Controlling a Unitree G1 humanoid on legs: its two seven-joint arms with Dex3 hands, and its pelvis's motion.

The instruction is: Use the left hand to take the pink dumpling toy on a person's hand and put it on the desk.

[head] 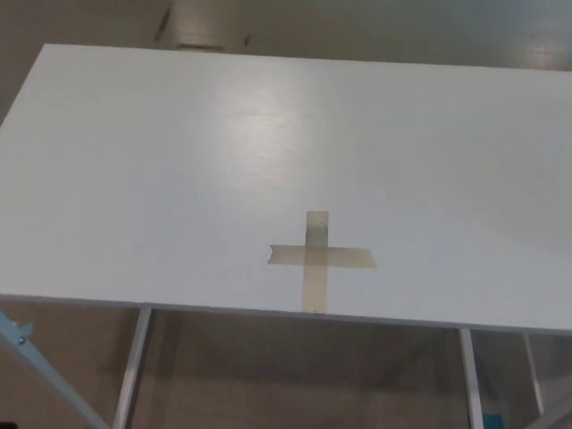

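The white desk [179, 161] fills most of the head view. A cross of tan tape [317, 257] is stuck near its front edge, a little right of the middle. No pink dumpling toy shows. No person's hand shows either. Neither of my hands is in the picture.
The desk's front edge runs across the lower part of the view, with its metal legs [132, 366] and the brown floor [295, 375] below. A blue-grey metal bar [36, 362] crosses the bottom left corner. Beyond the far edge lies more floor.
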